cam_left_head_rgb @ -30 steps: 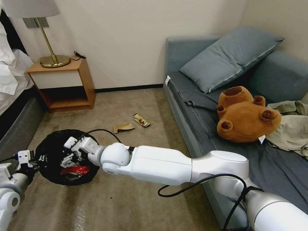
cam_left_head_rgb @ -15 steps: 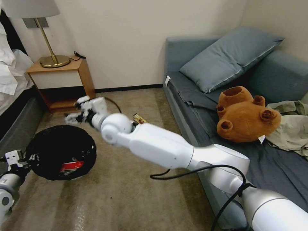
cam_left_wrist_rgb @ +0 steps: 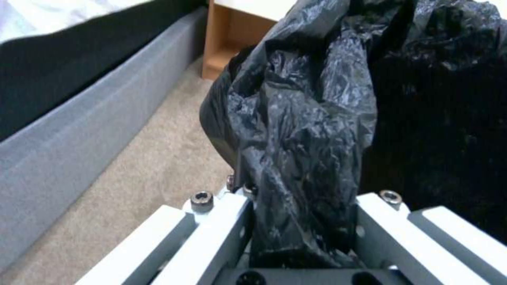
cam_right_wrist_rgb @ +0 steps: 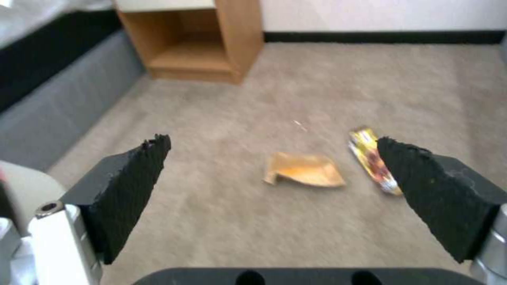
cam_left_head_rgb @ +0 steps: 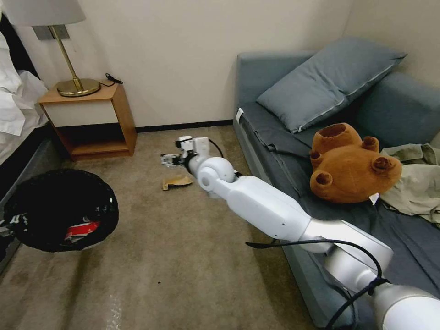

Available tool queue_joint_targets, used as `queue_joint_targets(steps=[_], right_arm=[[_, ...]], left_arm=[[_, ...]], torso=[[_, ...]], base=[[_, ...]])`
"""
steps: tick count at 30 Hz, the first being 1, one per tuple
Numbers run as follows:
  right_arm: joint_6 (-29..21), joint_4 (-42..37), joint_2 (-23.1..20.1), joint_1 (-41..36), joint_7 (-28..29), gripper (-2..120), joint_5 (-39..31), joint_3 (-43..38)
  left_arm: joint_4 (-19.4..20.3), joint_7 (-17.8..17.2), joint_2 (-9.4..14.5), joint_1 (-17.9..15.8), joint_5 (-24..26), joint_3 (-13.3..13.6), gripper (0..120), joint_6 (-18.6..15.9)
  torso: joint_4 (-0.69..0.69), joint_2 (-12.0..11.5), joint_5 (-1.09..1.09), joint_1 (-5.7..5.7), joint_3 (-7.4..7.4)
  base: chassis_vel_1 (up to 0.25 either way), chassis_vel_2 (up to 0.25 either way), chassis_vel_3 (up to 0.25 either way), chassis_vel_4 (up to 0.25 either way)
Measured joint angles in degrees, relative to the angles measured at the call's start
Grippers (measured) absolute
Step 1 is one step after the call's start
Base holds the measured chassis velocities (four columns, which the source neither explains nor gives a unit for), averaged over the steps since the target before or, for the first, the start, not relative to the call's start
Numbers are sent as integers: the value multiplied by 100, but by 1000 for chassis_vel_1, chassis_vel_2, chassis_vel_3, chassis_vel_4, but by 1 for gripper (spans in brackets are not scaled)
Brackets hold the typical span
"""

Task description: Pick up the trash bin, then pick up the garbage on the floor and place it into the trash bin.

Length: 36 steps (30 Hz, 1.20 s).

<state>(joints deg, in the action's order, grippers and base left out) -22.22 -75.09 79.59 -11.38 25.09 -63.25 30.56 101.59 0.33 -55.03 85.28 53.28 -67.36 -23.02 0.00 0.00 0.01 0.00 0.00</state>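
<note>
The trash bin (cam_left_head_rgb: 55,201), lined with a glossy black bag, hangs low at the left with a red snack packet (cam_left_head_rgb: 81,229) lying inside. My left gripper (cam_left_wrist_rgb: 304,225) is shut on the bin's bagged rim (cam_left_wrist_rgb: 301,130). My right gripper (cam_left_head_rgb: 172,158) reaches out over the carpet, open and holding nothing, just above the tan paper scrap (cam_left_head_rgb: 177,182). In the right wrist view the open gripper (cam_right_wrist_rgb: 272,142) frames the paper scrap (cam_right_wrist_rgb: 305,170) and the yellow-brown candy wrapper (cam_right_wrist_rgb: 374,160), which lie side by side on the floor. In the head view my right arm hides the wrapper.
A wooden nightstand (cam_left_head_rgb: 94,119) with a brass lamp (cam_left_head_rgb: 75,85) stands by the far wall, and a bed edge (cam_left_head_rgb: 18,151) runs along the left. The grey sofa (cam_left_head_rgb: 284,151) on the right carries a pillow (cam_left_head_rgb: 327,80), a plush bear (cam_left_head_rgb: 350,165) and an olive garment (cam_left_head_rgb: 419,181).
My right gripper has left the bin's mouth and swung right and away to hover over the paper scrap. The bin has shifted left with my left arm.
</note>
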Motion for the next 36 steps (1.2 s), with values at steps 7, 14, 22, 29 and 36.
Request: queue_joint_targets(steps=[7,14,22,29,36], right_arm=[[30,-138,-190,-441,-3,100,329,-143],[57,-235,-277,-577,-113,100,424,-399],[90,-279,-316,-614,-268,100,490,-412],[148,-236,-264,-638,-379,100,538,-354],[192,-95,-171,-568,-406,100,550,-273]], left_arm=[[-10,-11,52,72,68,-157,4,-14],[-128,34,102,190,63,-262,4,10],[-315,61,189,194,42,-299,4,46],[-450,116,157,203,-35,-239,4,140],[-476,130,126,184,-63,-171,4,163]], torso=[[-1,0,0,0,0],[0,0,-1,0,0],[0,0,-2,0,0],[0,0,-2,0,0],[0,0,-2,0,0]], base=[[0,0,0,0],[0,0,0,0],[0,0,0,0],[0,0,0,0],[0,0,0,0]])
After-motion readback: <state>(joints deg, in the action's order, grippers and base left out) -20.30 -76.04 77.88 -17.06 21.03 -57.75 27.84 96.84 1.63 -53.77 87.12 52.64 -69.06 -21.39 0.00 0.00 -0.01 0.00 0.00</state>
